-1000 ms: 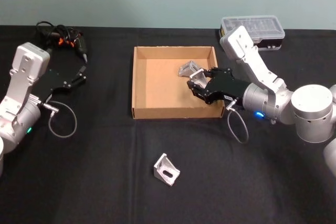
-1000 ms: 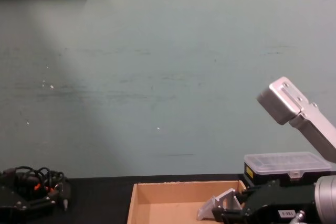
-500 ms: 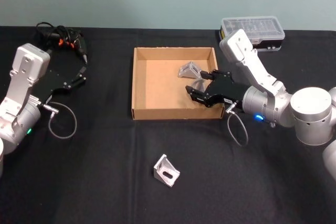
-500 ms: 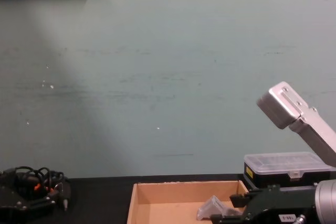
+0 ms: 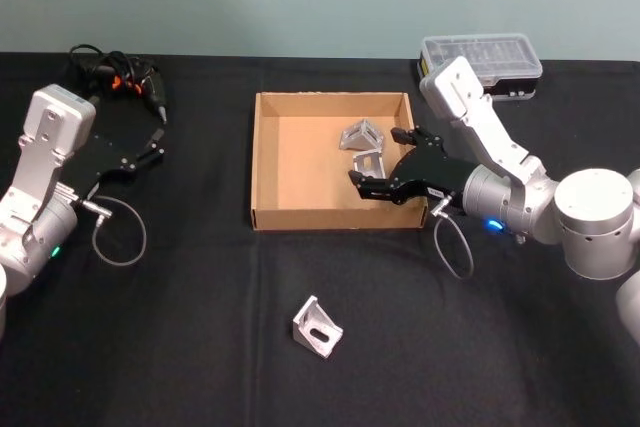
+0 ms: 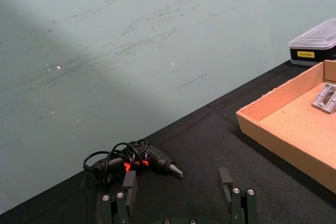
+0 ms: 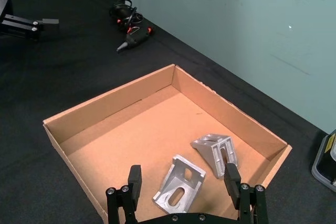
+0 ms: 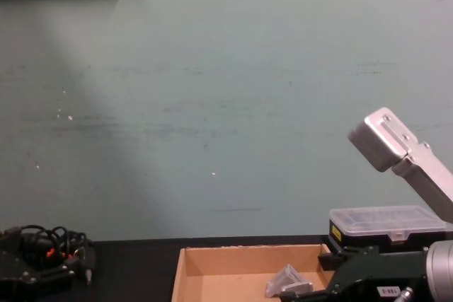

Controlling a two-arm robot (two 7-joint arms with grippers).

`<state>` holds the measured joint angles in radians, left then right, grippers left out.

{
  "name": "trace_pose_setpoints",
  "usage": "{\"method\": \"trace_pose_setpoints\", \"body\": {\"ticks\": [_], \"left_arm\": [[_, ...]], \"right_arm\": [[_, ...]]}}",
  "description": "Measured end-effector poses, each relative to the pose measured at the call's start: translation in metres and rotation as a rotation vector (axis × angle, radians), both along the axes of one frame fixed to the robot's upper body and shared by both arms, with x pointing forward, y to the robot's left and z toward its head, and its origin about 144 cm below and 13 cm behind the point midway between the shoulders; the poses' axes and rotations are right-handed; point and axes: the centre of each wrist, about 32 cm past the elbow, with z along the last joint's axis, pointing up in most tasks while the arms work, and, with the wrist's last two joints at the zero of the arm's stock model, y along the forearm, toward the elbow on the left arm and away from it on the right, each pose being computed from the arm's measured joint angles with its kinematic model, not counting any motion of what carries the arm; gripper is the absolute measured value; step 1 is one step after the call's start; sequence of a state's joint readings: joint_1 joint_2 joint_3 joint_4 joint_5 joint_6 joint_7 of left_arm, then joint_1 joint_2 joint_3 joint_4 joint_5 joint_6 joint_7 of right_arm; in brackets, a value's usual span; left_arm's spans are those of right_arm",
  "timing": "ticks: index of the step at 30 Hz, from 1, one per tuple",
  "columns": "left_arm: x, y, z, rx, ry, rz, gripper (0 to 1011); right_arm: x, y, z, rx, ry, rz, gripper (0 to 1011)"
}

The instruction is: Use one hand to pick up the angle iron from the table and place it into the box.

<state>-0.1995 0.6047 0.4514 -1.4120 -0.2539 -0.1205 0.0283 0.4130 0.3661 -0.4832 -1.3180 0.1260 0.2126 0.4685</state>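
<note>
On the black table point(image 5: 200, 347), head view: one angle iron point(image 5: 317, 326) lies on the near side of the box point(image 5: 263, 162), two brackets point(image 5: 361, 134) inside it. Right gripper point(image 5: 375, 155) hangs over the box's right side, fingers spread, empty. Left gripper point(image 5: 158, 137) parked well left of the box. Left wrist view: its fingers point(image 6: 226, 178) apart. Right wrist view: brackets on the box floor. Chest view: teal wall point(image 8: 212, 104) behind the box.

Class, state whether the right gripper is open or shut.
Open: the fingers of the right gripper stand apart above the box; both angle irons lie loose inside.
</note>
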Motion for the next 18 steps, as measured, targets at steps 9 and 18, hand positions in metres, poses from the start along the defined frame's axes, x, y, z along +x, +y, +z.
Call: {"method": "trace_pose_setpoints", "body": {"ticks": [9, 18], "left_arm": [[0.000, 0.000, 0.000, 0.000, 0.000, 0.000, 1000], [0.000, 0.000, 0.000, 0.000, 0.000, 0.000, 1000]], "right_arm": [[-0.001, -0.001, 0.002, 0.023, -0.025, -0.012, 1000], [-0.004, -0.004, 0.022, 0.079, -0.106, -0.021, 1000]]}}
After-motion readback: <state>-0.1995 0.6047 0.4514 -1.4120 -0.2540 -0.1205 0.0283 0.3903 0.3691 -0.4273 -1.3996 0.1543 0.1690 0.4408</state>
